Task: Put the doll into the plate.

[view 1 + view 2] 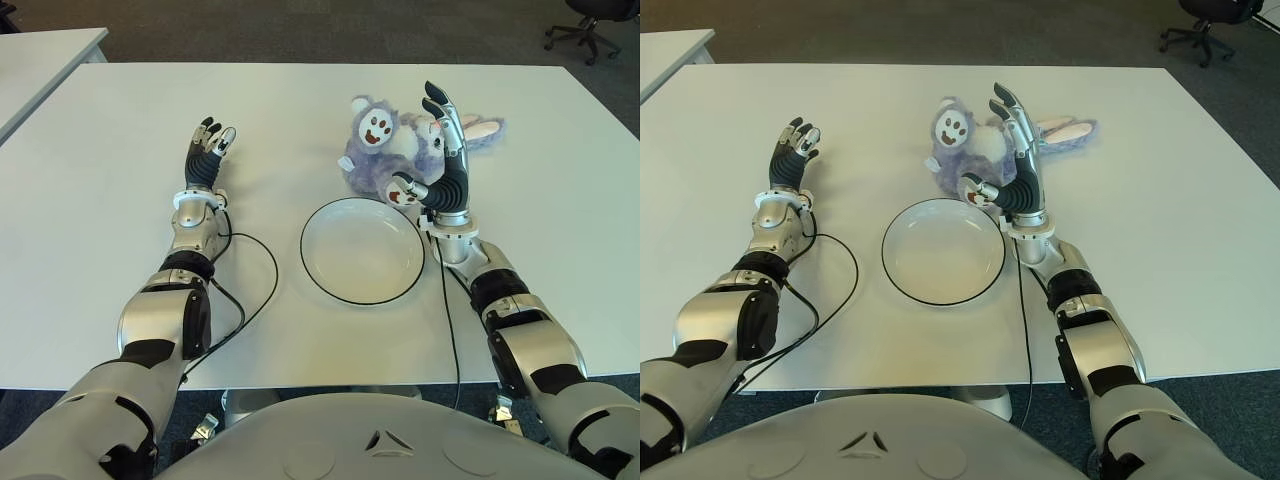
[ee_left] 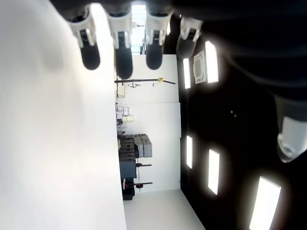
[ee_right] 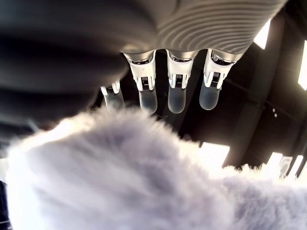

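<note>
A purple and white plush doll (image 1: 383, 147) lies on the white table (image 1: 110, 240), just beyond the far right rim of the round white plate (image 1: 362, 250), which holds nothing. My right hand (image 1: 440, 150) stands upright against the doll's right side. Its fingers (image 3: 176, 91) are stretched straight over the fur (image 3: 120, 177), and the thumb is near the doll's lower paw; it grips nothing. My left hand (image 1: 208, 150) shows left of the plate, fingers (image 2: 122, 52) relaxed and holding nothing.
A black cable (image 1: 250, 290) loops on the table between my left forearm and the plate. A second table (image 1: 40, 55) stands at the far left. An office chair (image 1: 590, 25) is beyond the table's far right corner.
</note>
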Robot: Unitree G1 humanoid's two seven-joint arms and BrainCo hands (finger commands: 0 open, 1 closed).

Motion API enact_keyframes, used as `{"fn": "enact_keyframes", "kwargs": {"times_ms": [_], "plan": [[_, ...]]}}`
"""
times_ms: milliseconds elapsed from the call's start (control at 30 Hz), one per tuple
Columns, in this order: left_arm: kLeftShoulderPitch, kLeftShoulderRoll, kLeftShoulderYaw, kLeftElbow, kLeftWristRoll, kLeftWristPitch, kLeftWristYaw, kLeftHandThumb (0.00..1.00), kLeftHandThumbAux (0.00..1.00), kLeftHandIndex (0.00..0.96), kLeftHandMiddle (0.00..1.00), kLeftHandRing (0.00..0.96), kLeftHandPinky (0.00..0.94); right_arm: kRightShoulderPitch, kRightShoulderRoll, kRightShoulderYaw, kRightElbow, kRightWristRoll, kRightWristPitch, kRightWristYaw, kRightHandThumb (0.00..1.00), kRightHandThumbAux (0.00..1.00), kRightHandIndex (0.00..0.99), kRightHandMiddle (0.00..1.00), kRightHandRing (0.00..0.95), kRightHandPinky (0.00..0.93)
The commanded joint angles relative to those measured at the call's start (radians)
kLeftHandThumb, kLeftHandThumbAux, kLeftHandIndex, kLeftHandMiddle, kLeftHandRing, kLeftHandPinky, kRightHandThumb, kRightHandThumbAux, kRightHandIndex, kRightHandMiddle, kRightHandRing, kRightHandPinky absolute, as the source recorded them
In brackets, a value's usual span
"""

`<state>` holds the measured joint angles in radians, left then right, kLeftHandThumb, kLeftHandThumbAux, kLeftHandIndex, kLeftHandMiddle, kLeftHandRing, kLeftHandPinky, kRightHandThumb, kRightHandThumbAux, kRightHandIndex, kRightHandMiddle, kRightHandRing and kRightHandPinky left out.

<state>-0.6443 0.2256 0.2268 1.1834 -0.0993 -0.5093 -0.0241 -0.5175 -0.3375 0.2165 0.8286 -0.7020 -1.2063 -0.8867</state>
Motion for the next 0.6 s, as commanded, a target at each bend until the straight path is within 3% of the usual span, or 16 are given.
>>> {"fn": "enact_keyframes", "kwargs": {"times_ms": [33,600], "plan": [[0.109,-0.025,0.012,0.069,-0.01,0.065,-0.043,0.0,0.47,0.0,0.121,0.148,0.158,0.318,0.049,0.033,0.146,0.085,-0.001,0.089,0.215,0.399,0.127,0.091,0.064,0.089],[0.106,-0.017,0.013,0.064,-0.011,0.064,-0.049,0.0,0.469,0.0,0.125,0.146,0.124,0.299,0.017,-0.018,0.113,0.333,-0.025,0.322,0.25,0.435,0.059,0.081,0.051,0.059]]}}
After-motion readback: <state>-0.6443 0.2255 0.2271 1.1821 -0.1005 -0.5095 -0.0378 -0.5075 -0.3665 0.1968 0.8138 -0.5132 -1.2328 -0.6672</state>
